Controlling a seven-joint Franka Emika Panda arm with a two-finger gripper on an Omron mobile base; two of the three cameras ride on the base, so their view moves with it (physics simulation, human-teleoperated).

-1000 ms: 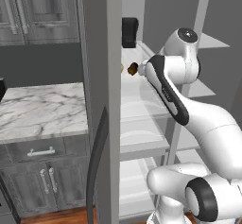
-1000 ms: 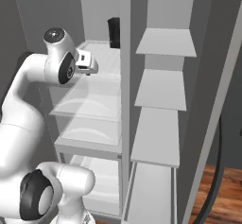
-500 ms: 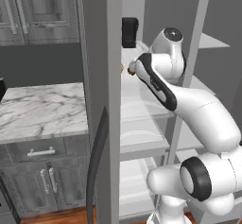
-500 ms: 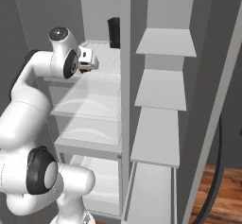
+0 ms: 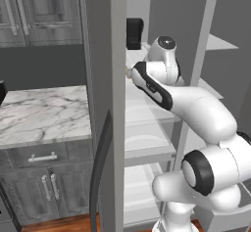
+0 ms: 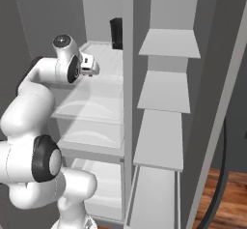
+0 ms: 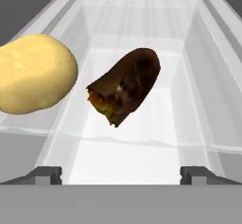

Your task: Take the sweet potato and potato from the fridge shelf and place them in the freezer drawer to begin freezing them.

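Tool (image 7: 121, 173) spread wide and holding nothing, with 2 dark tips low in the hand view and bare shelf between them. Ahead on the ribbed, translucent fridge shelf (image 7: 142, 157), 2 vegetables: sweet potato (image 7: 125, 86), dark brown with an orange broken end, lying slantwise near the middle; potato (image 7: 34, 73), pale yellow and rounded, off to the left and apart from it, partly cut by the picture edge. Neither one touched. Seen from the base views, white arm (image 5: 196, 108) reaching into the upper part of the open fridge, wrist (image 6: 87, 64) level with the shelf, a dark object (image 6: 116, 33) standing further back. Freezer drawer not told apart with any certainty among the lower pull-out trays. Judged as the approach to the first pick, likely the sweet potato, since it sits closest to the centre line. Risks from here: a closing across the long slanted axis rather than the narrow one, ending in a pinch on the tapered end and a slip or a spin out of the grip; a low approach catching the clear front lip of the shelf; a sideways sweep nudging the potato toward the shelf edge, or rolling it, given its round shape. Tight space beside the shelf walls too, so a wide swing on withdrawal could knock the load loose.
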